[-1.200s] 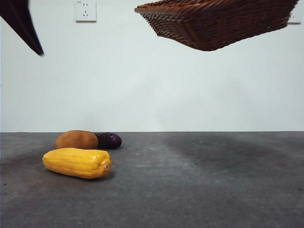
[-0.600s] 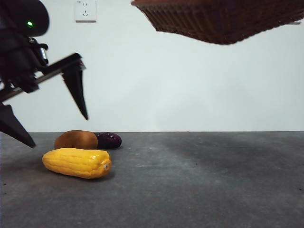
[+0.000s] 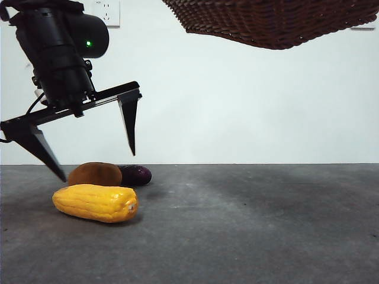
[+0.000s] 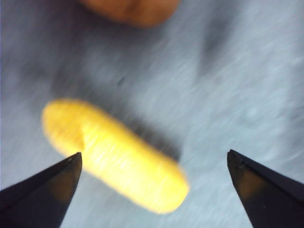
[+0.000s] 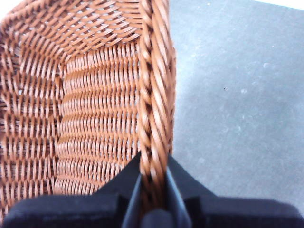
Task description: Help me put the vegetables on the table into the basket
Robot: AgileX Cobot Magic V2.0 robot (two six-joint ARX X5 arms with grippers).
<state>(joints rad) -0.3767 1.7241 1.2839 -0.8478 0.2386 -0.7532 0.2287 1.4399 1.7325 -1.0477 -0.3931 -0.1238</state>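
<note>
Your left gripper [image 3: 95, 163] hangs above the corn cob [image 3: 95, 202], its two black jaws spread wide and holding nothing. The corn lies on the grey table [image 3: 249, 225], below and between the jaw tips, not touched. Just behind it lies the potato [image 3: 95, 174], with the eggplant [image 3: 137, 174] beside it, partly hidden by the potato. Your right gripper [image 5: 153, 190] is clamped on the braided rim of the basket [image 3: 272, 22], which hangs high over the table, its top cut off in the front view. The left wrist view is blurred; there the potato [image 4: 130, 8] is cut off by the picture's edge.
</note>
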